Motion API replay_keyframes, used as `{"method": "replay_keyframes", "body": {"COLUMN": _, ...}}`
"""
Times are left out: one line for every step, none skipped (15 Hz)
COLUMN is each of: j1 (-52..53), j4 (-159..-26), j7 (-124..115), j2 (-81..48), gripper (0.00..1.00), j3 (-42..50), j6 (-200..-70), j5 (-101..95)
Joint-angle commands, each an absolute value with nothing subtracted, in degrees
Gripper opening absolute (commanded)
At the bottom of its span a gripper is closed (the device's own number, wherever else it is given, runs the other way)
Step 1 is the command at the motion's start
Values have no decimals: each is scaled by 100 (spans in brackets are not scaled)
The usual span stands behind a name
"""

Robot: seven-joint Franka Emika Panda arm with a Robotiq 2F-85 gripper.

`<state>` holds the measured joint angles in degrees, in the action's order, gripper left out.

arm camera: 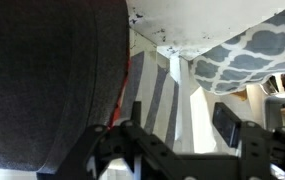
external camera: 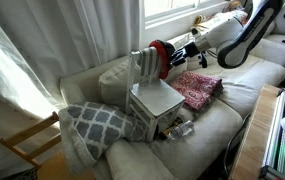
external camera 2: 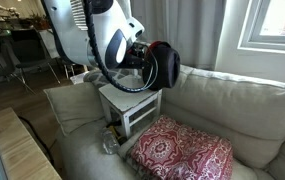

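Observation:
My gripper [arm camera: 177,125] hovers over a small white chair [external camera: 157,100] that stands on a light couch [external camera: 252,80]. Its fingers are apart with nothing between them. The chair's slatted backrest [arm camera: 157,90] lies right below the fingers; in an exterior view it stands at the seat's far edge [external camera: 142,68]. A dark rounded object with a red rim [arm camera: 42,80] fills the left of the wrist view, close beside the gripper. It shows at the arm's end in both exterior views [external camera: 160,52] [external camera 2: 165,65]. The fingertips are hidden in both exterior views.
A grey lattice-patterned pillow [external camera: 97,122] leans against the white chair [external camera 2: 132,100], and a red patterned pillow [external camera 2: 182,152] lies on the seat beside it. A clear item [external camera: 179,128] lies at the white chair's foot. A wooden chair [external camera: 27,140] stands by the curtain.

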<state>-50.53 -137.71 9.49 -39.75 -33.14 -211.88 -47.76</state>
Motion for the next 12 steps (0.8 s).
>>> {"method": "replay_keyframes", "body": {"j1": -5199, "j4": -13686, "j7": 855, "j2": -4007, "gripper": 100, "j3": -3430, "j6": -21056, "j5": -5021}}
{"method": "replay_keyframes", "body": {"j1": -5226, "j4": -13681, "j7": 838, "j2": -3987, "gripper": 100, "j3": -3457, "j6": -21028, "j5": -5049}}
{"method": "replay_keyframes", "body": {"j1": -5223, "j4": -13666, "j7": 850, "j2": -3965, "gripper": 100, "j3": -3457, "j6": -21015, "j5": -5036}}
{"method": "replay_keyframes", "body": {"j1": -5226, "j4": -13641, "j7": 852, "j2": -3964, "gripper": 100, "j3": -3457, "j6": -20982, "j5": -5039}}
{"method": "replay_keyframes", "body": {"j1": -5208, "j4": -13615, "j7": 866, "j2": -3964, "gripper": 100, "j3": -3440, "j6": -20964, "j5": -5012}}
{"method": "replay_keyframes", "body": {"j1": -5181, "j4": -13591, "j7": 880, "j2": -3956, "gripper": 100, "j3": -3417, "j6": -20939, "j5": -4971}}
{"method": "replay_keyframes", "body": {"j1": -5154, "j4": -13568, "j7": 900, "j2": -3936, "gripper": 100, "j3": -3393, "j6": -20919, "j5": -4924}}
{"method": "replay_keyframes", "body": {"j1": -5151, "j4": -13553, "j7": 886, "j2": -3895, "gripper": 100, "j3": -3386, "j6": -20893, "j5": -4878}}
{"method": "replay_keyframes", "body": {"j1": -5141, "j4": -13539, "j7": 887, "j2": -3834, "gripper": 100, "j3": -3370, "j6": -20898, "j5": -4812}}
{"method": "replay_keyframes", "body": {"j1": -5157, "j4": -13533, "j7": 869, "j2": -3722, "gripper": 100, "j3": -3367, "j6": -20900, "j5": -4748}}
{"method": "replay_keyframes", "body": {"j1": -5198, "j4": -13524, "j7": 843, "j2": -3656, "gripper": 100, "j3": -3384, "j6": -20859, "j5": -4769}}
{"method": "replay_keyframes", "body": {"j1": -5186, "j4": -13515, "j7": 857, "j2": -3543, "gripper": 100, "j3": -3361, "j6": -20870, "j5": -4694}}
